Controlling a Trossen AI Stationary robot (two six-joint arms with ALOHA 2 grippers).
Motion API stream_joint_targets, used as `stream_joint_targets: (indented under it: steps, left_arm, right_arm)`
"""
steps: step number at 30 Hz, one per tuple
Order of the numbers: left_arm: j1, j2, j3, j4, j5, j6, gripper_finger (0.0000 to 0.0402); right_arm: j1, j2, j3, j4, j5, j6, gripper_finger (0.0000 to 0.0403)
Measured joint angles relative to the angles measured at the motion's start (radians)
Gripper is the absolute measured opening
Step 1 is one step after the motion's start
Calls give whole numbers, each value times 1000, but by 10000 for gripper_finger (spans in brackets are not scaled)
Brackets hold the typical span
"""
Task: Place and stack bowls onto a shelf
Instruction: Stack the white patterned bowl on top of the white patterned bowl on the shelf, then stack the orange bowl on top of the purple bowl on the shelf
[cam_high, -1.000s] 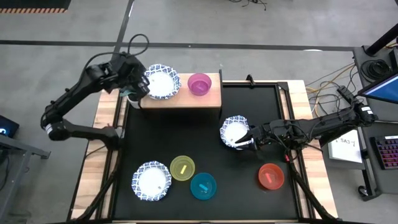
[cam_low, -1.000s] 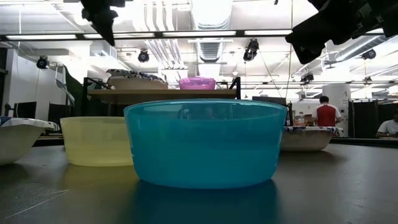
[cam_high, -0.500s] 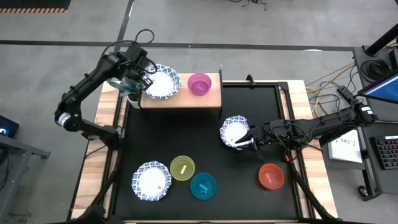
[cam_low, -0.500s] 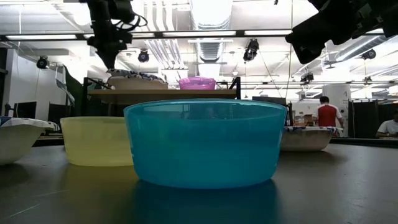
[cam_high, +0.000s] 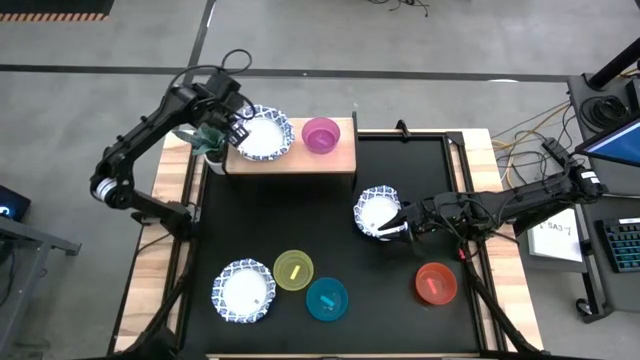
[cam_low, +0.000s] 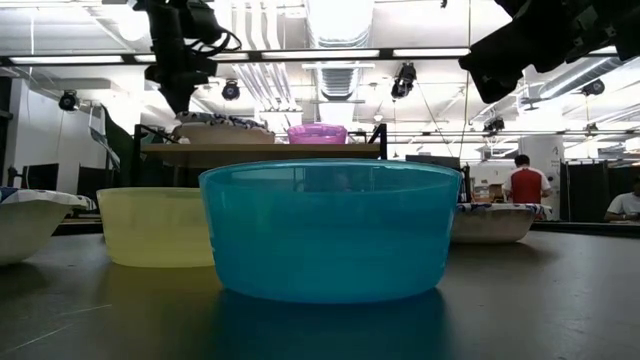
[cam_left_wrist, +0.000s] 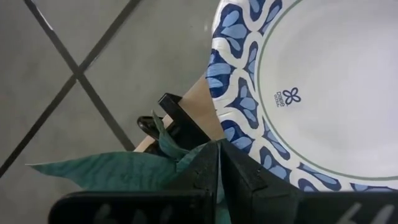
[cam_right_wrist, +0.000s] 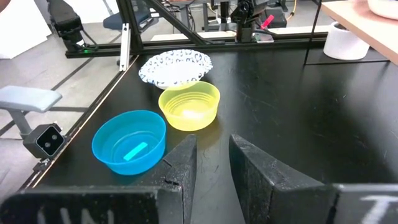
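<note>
A white bowl with a blue patterned rim (cam_high: 268, 136) (cam_low: 225, 128) sits on the left end of the light-wood shelf (cam_high: 300, 160). A purple bowl (cam_high: 321, 134) stands beside it. My left gripper (cam_high: 236, 134) (cam_left_wrist: 217, 146) is shut and points down at that patterned bowl's left rim. My right gripper (cam_high: 397, 226) (cam_right_wrist: 213, 149) is open. It hovers over the right rim of a second patterned bowl (cam_high: 377, 212), which rests on the black mat. That bowl is hidden in the right wrist view. My left gripper's shut fingertips (cam_left_wrist: 208, 163) are against the outer edge of the shelf bowl's left rim (cam_left_wrist: 227, 118). They come from above, pointing down. The bowl sits upright on the shelf.
A third patterned bowl (cam_high: 243, 291), a yellow-green bowl (cam_high: 293, 270), a teal bowl (cam_high: 327, 298) and a red bowl (cam_high: 436, 284) stand on the near half of the mat. A teal-green leafy thing (cam_left_wrist: 118, 171) sits off the shelf's left end. People show in the room behind.
My left gripper has come down beside the shelf bowl's left rim and moved a little toward the table's right. The bowl has slid slightly to the right along the shelf.
</note>
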Motion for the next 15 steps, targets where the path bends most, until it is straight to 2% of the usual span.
stream_joint_targets:
  steps: [6, 15]
  left_arm:
    - [-1, -3, 0, 1, 80, -8, 0]
    - [-4, -9, 0, 3, 72, -38, 0]
  right_arm:
    - [0, 0, 0, 0, 1, -1, 84]
    - [0, 0, 0, 0, 2, 0, 84]
